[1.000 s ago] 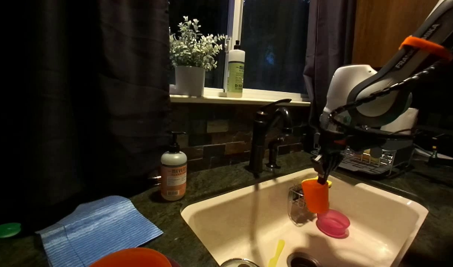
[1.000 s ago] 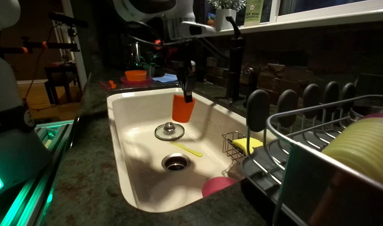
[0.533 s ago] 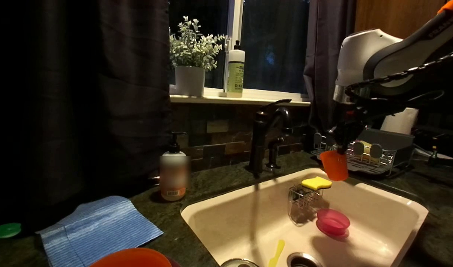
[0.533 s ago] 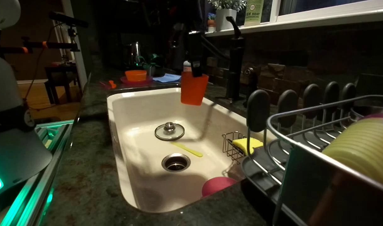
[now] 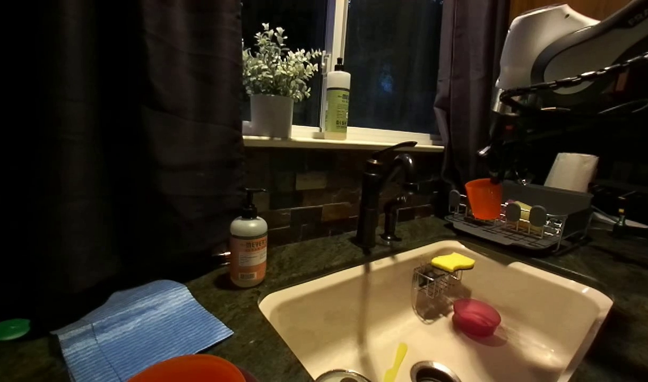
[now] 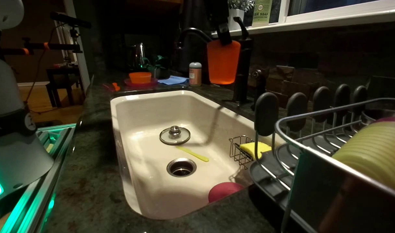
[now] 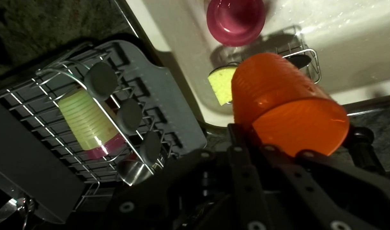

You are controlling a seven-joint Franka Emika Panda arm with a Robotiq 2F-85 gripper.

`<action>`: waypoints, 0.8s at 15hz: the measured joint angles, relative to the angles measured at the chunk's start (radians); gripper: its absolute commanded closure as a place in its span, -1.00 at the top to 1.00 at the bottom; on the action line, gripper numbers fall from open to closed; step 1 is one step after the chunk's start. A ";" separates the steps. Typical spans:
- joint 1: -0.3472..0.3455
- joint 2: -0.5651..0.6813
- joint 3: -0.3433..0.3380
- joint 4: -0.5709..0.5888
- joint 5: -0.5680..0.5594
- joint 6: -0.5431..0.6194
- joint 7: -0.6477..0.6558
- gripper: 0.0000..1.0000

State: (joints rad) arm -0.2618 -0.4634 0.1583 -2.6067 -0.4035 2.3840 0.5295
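In midair: orange cup (image 6: 224,64)
Claw (image 7: 249,137): clamped on cup's rim
Sink (image 6: 152,108): holding pink bowl (image 7: 235,22), yellow utensil (image 6: 193,154), glass lid (image 6: 175,136)

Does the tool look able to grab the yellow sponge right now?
Probably not: the tool holds the orange cup by its rim, so it isn't free to grip, though the yellow sponge itself lies uncovered.

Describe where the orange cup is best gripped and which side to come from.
Probably at the rim, from above: the orange cup hangs nearly upright, mouth up, with a thin-looking wall that is widest at the top and tapers toward the base. That lets the gripper straddle the edge, and it does hold the cup near the rim.
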 measured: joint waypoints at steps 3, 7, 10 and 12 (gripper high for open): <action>0.006 0.002 0.000 0.000 0.000 0.000 -0.003 -0.98; -0.003 0.009 -0.007 0.020 -0.025 -0.001 -0.007 -0.98; -0.026 0.008 -0.023 0.060 -0.052 -0.014 -0.007 -0.98; -0.049 0.009 -0.041 0.097 -0.071 -0.016 -0.007 -0.98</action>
State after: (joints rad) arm -0.3113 -0.4539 0.1175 -2.5095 -0.4741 2.3685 0.5224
